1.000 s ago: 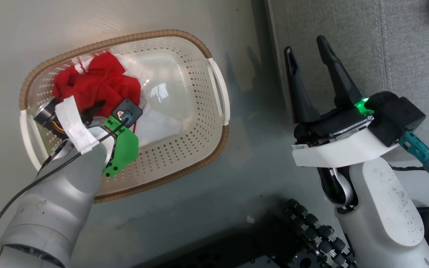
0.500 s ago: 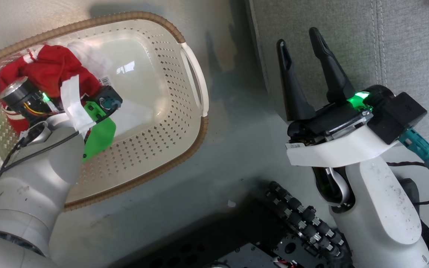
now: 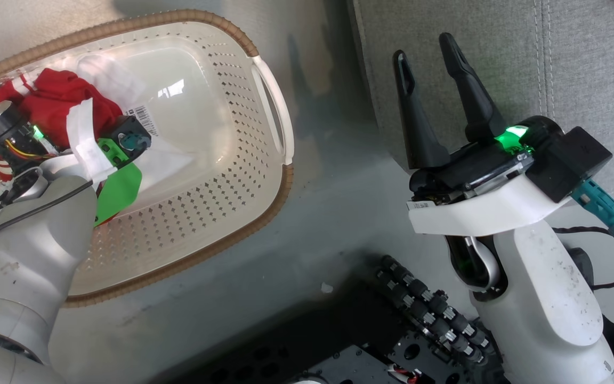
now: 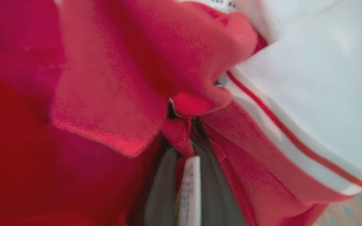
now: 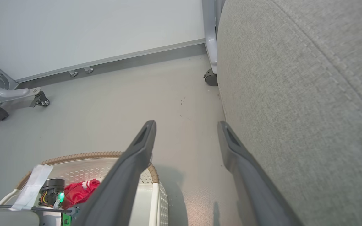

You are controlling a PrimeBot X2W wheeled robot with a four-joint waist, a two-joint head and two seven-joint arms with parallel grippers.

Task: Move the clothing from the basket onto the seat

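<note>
The red and white clothing (image 3: 56, 101) lies bunched at the left end of the cream basket (image 3: 264, 213), which stands on the grey floor. My left wrist reaches down into that pile. In the left wrist view my left gripper (image 4: 182, 138) is shut on a fold of the red clothing (image 4: 112, 94), with a white tag between the fingers. My right gripper (image 3: 423, 47) hangs open and empty beside the front edge of the grey seat (image 3: 499, 42). The right wrist view shows the right gripper (image 5: 185, 125) between the basket (image 5: 83, 155) and the seat (image 5: 294, 94).
A barcode sticker (image 3: 144, 120) sits on the white material in the basket. Grey wheeled frame legs with casters (image 5: 211, 78) (image 5: 39, 100) stand near the wall. My dark base (image 3: 392, 341) is at the lower edge, close to the basket.
The head camera has swung, shifting the basket left in the picture. My left gripper has closed on the red clothing. The right gripper has stayed open beside the seat.
</note>
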